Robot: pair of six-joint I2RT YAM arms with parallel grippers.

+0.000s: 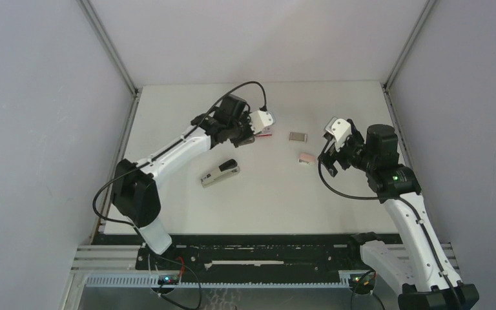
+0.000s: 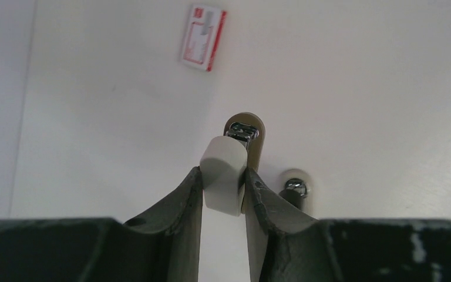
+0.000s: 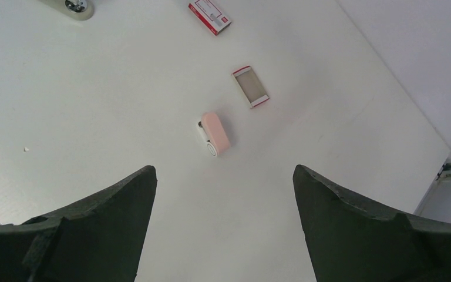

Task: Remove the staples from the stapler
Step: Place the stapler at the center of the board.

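Observation:
In the left wrist view my left gripper [image 2: 224,176] is shut on a small stapler [image 2: 223,158], seen end-on. Its white top sits between the fingers, and a tan base with a chrome tip shows just behind. From above, my left gripper [image 1: 247,137] hangs over the far middle of the table, beside a red-and-white box [image 1: 266,132]. My right gripper [image 3: 224,170] stands open and holds nothing. It hovers just short of a small pink stapler [image 3: 214,134]. The box of staples is in view.
A grey-and-black stapler [image 1: 220,173] lies on the table below the left arm, and its end [image 2: 295,188] shows right of the left fingers. A small red-edged tray [image 1: 298,136] sits beyond the pink stapler [image 1: 306,157]. White walls enclose the table on three sides.

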